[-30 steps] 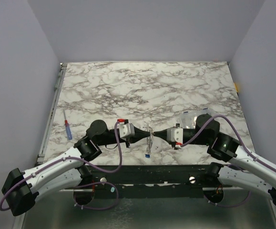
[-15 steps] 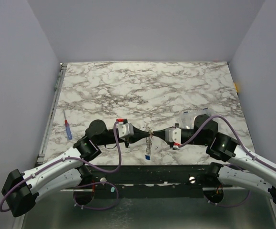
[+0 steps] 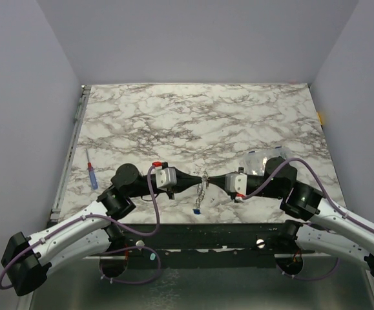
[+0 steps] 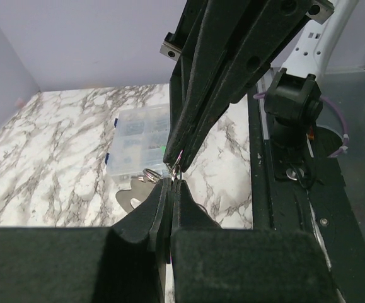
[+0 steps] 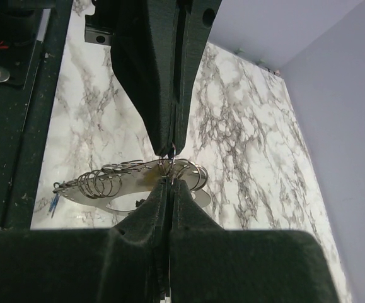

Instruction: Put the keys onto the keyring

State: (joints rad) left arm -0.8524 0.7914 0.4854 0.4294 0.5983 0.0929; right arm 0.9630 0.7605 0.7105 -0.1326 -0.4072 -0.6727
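Note:
The keyring (image 3: 204,180) hangs between my two grippers above the table's near edge. Its fine chain drops toward me with a tiny blue key (image 3: 198,210) at the end. My left gripper (image 3: 199,183) is shut on the keyring from the left, and my right gripper (image 3: 210,183) is shut on it from the right, tips nearly touching. In the right wrist view my right gripper (image 5: 169,184) pinches a small ring (image 5: 171,166) of the silvery keyring (image 5: 110,183), with the blue key (image 5: 55,202) at its left end. In the left wrist view my left gripper (image 4: 171,182) pinches the same ring (image 4: 176,169). Green and yellow keys are out of view.
A clear plastic box (image 3: 261,159) sits behind my right wrist and also shows in the left wrist view (image 4: 135,142). A red-and-blue screwdriver (image 3: 92,174) lies at the table's left edge. The black base rail (image 3: 206,232) runs just below the hanging chain.
Both grippers stay shut on the keyring. The left wrist drew back left, and the hanging chain with the blue key swung a little.

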